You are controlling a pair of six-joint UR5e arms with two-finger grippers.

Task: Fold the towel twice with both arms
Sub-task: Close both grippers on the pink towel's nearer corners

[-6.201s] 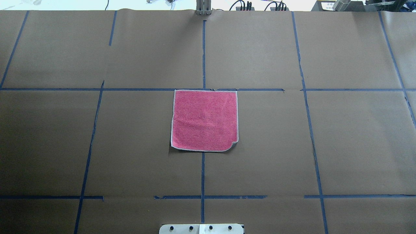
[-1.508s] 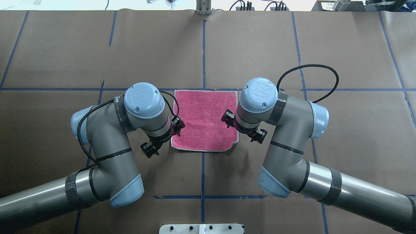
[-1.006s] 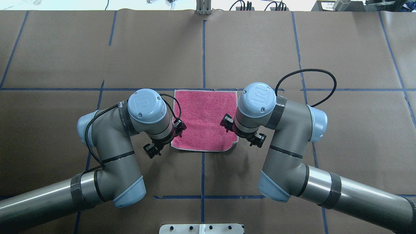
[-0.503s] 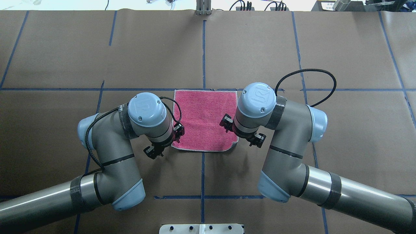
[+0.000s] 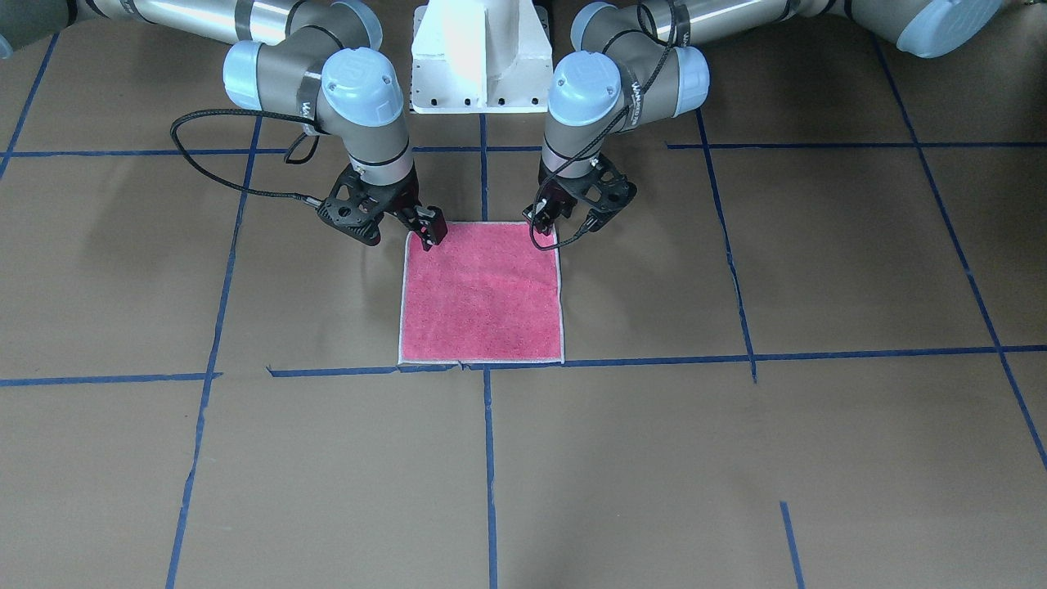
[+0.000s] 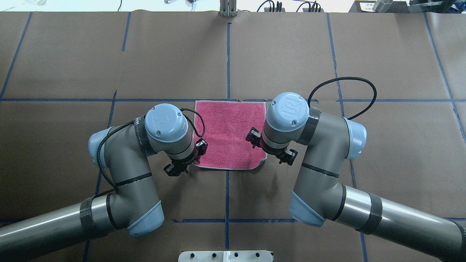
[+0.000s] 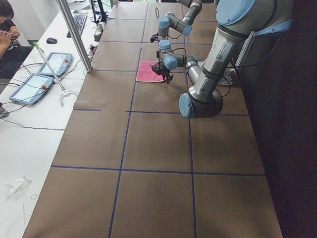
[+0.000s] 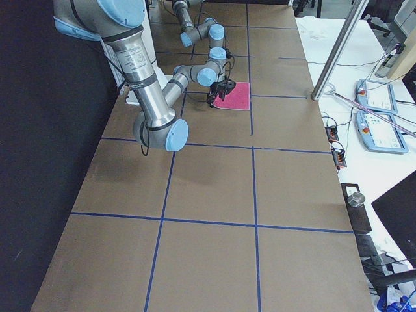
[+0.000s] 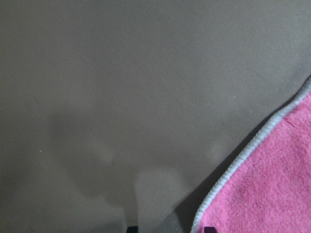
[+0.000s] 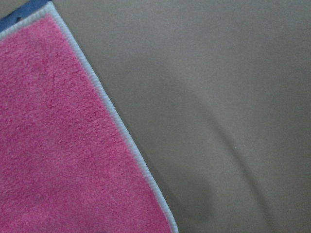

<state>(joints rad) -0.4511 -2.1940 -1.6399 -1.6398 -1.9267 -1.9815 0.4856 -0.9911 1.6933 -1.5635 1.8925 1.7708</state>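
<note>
Where taped brown paper (image 5: pixel 736 450) bears the towel (image 5: pixel 483 298), left gripper (image 5: pixel 570 224) gapes empty; right gripper (image 5: pixel 397 234) likewise.

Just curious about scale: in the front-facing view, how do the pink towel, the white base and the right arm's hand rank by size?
Largest: the towel.
Next: the white base, though the frame cuts off its top.
Smallest: the right hand.

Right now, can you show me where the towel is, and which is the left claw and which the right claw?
towel (image 6: pixel 229 133): overhead view, middle of its pink face.
left claw (image 5: pixel 572 219): front-facing view, midway between its fingertips, on that view's right.
right claw (image 5: pixel 396 232): front-facing view, midway between its fingertips, by the towel's corner.
</note>
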